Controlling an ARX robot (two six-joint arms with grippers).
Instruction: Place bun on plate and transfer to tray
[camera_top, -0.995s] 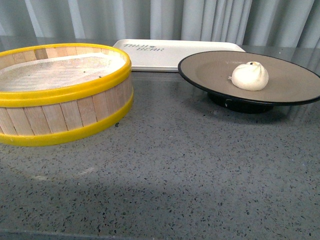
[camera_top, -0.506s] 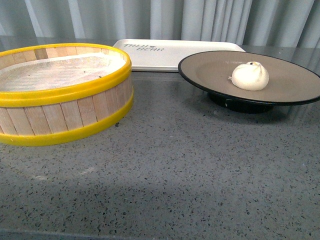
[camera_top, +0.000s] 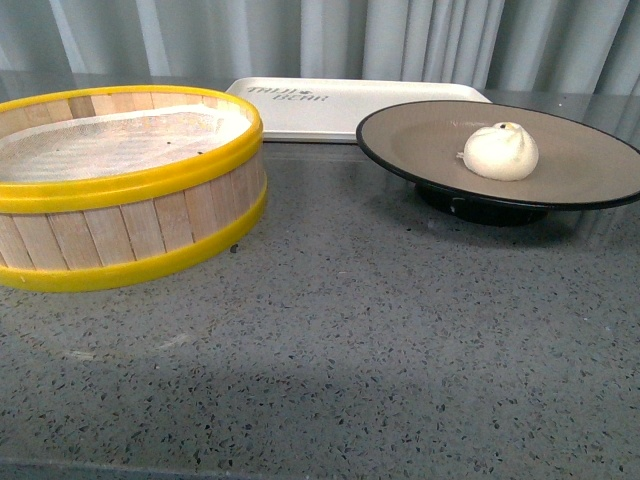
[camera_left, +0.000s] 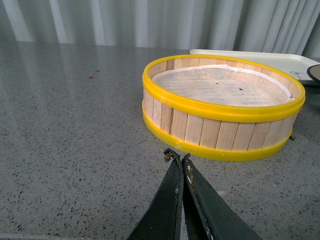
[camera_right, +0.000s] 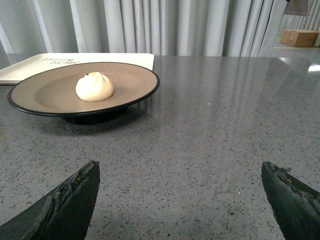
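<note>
— What's the setting?

— A grey speckled counter (camera_top: 350, 350), with pale pleated curtains (camera_top: 400, 40) hanging behind it.

— And the bun?

— The bun (camera_top: 501, 151) sits on the plate (camera_top: 420, 150), a little right of the plate's middle, twisted top up. The plate stands on the counter on its black foot, not on the tray (camera_top: 400, 100). The tray lies flat just behind it, lettered end to the left. Whether the two touch, I cannot tell.

— Anything beside them?

— A yellow-rimmed wooden steamer basket (camera_top: 130, 230) stands to the left, near the plate but apart from it, with a white liner inside.

— The grippers?

— In the left wrist view, the left gripper (camera_left: 179, 159) has its fingers pressed together, gripping nothing, low over the counter near the basket's wall. In the right wrist view, the right gripper (camera_right: 180, 167) has its fingers spread wide, also empty. It faces the plate and bun from well short of them.

— Any change from a second ago?

— None I can see in the front view. Bun, plate, tray and basket all lie exactly where they did.
</note>
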